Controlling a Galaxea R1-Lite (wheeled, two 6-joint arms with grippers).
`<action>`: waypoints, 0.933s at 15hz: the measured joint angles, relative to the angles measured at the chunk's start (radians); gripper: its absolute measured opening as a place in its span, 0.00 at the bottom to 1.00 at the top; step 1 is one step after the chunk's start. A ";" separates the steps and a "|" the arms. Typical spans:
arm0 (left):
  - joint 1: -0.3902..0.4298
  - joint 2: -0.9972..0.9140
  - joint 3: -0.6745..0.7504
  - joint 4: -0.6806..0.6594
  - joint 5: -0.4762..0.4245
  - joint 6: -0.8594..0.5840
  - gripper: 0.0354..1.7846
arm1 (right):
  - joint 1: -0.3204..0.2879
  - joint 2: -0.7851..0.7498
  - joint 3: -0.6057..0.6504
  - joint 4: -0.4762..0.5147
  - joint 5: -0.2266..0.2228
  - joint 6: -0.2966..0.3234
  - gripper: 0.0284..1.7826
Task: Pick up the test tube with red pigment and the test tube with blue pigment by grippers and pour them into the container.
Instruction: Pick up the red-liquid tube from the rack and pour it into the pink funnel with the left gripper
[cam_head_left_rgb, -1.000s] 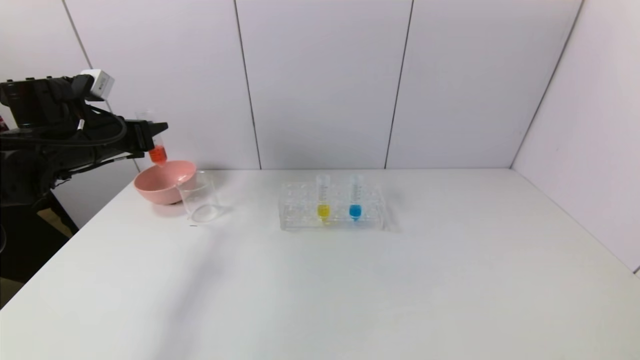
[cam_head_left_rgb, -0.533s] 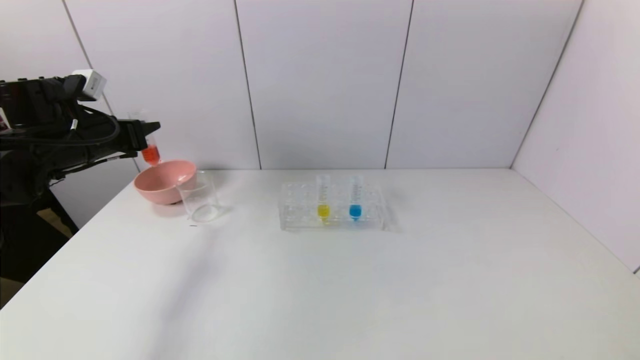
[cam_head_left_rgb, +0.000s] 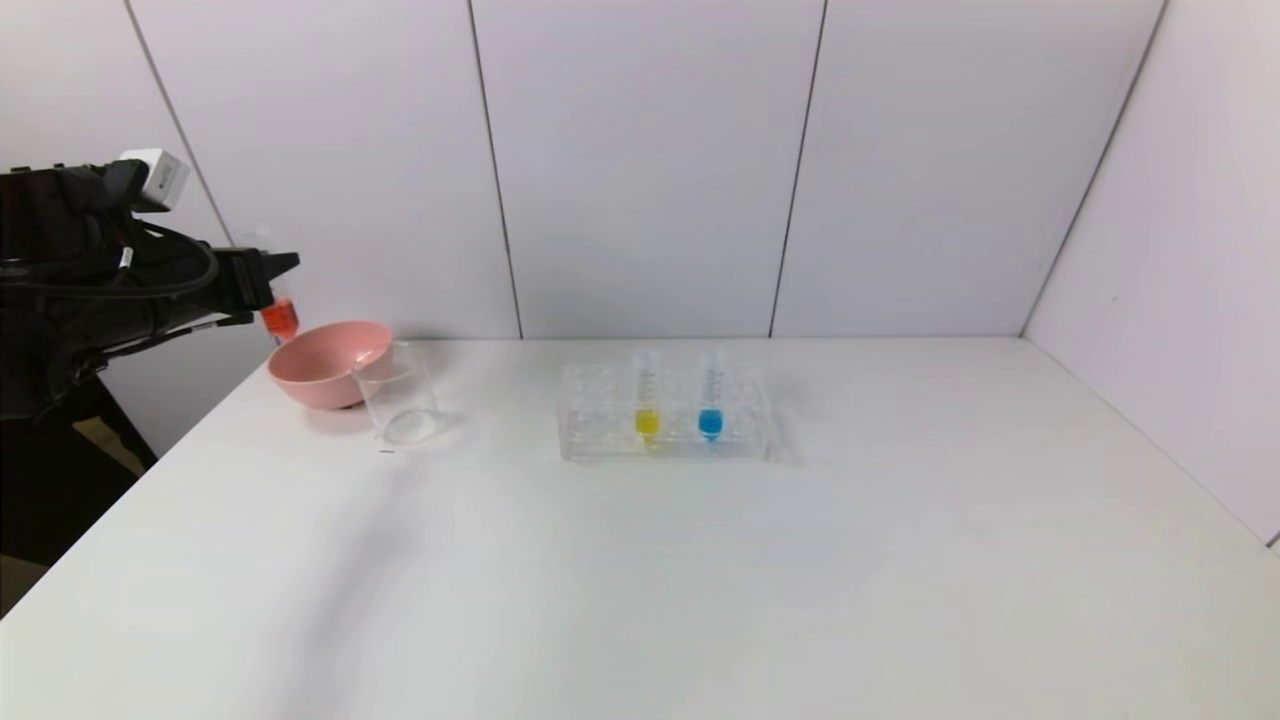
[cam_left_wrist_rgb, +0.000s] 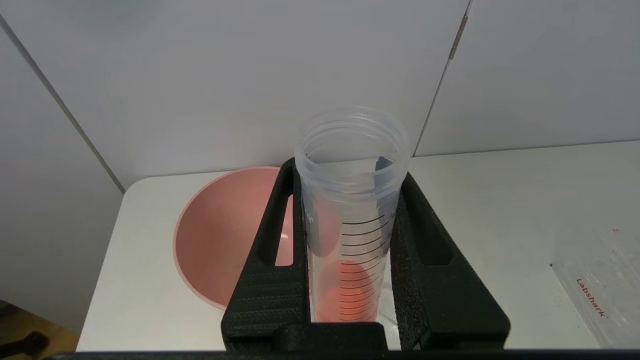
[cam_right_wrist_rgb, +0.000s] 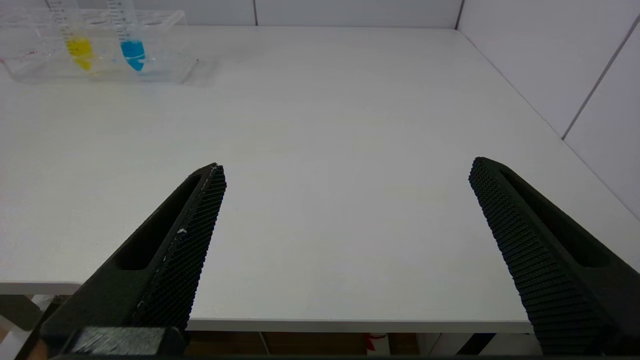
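Observation:
My left gripper (cam_head_left_rgb: 262, 278) (cam_left_wrist_rgb: 350, 200) is shut on the test tube with red pigment (cam_head_left_rgb: 278, 312) (cam_left_wrist_rgb: 350, 240), holding it upright in the air just left of the pink bowl, in front of the table's far left corner. The red liquid sits in the tube's lower tip. The container (cam_head_left_rgb: 398, 392), a clear glass beaker, stands on the table right of the bowl. The test tube with blue pigment (cam_head_left_rgb: 710, 395) (cam_right_wrist_rgb: 131, 42) stands in the clear rack. My right gripper (cam_right_wrist_rgb: 345, 172) is open over the table's near edge, out of the head view.
A pink bowl (cam_head_left_rgb: 325, 362) (cam_left_wrist_rgb: 220, 240) sits at the table's far left corner, touching the beaker. The clear rack (cam_head_left_rgb: 662, 412) (cam_right_wrist_rgb: 95, 50) at mid-table also holds a yellow-liquid tube (cam_head_left_rgb: 646, 395) (cam_right_wrist_rgb: 77, 45). White walls close the back and right.
My left gripper has drawn back to the left with the red tube, from above the bowl's left rim to left of the bowl. Nothing else has moved.

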 joint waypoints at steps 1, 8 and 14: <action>0.005 -0.001 0.003 0.000 0.002 0.000 0.25 | 0.000 0.000 0.000 0.000 0.000 0.000 1.00; 0.040 -0.015 0.010 0.000 0.000 0.003 0.25 | 0.000 0.000 0.000 0.000 0.000 0.000 1.00; 0.044 -0.003 -0.004 0.001 -0.002 0.011 0.25 | 0.000 0.000 0.000 0.000 0.000 0.000 1.00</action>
